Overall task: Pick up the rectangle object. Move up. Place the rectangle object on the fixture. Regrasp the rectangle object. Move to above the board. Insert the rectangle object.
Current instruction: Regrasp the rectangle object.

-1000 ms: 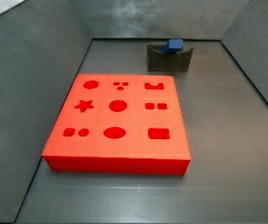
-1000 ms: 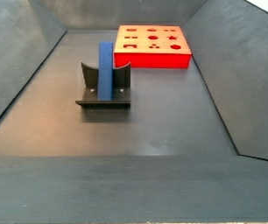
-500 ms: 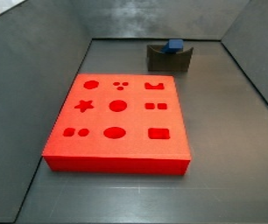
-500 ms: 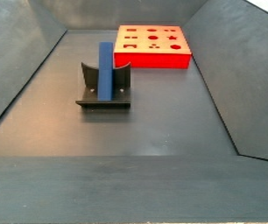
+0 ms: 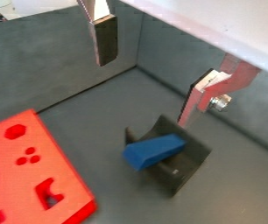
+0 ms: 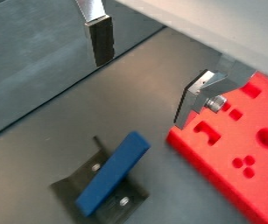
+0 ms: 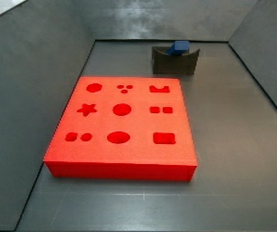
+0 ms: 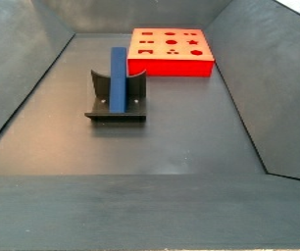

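Observation:
The blue rectangle object (image 8: 119, 77) lies in the notch of the dark grey fixture (image 8: 99, 104); a side view shows its square end (image 7: 178, 46) atop the fixture (image 7: 174, 62). Both wrist views look down on it (image 5: 157, 150) (image 6: 114, 171) resting on the fixture (image 5: 179, 171) (image 6: 75, 185). The gripper (image 5: 148, 70) (image 6: 144, 73) is open and empty, high above the bar, with nothing between its fingers (image 5: 105, 39) (image 6: 100, 41). The gripper is out of both side views. The red board (image 7: 123, 124) (image 8: 172, 51) lies flat on the floor, apart from the fixture.
Grey walls enclose the dark floor on all sides (image 7: 33, 54) (image 8: 264, 88). The board also shows in both wrist views (image 5: 25, 171) (image 6: 242, 144), close beside the fixture.

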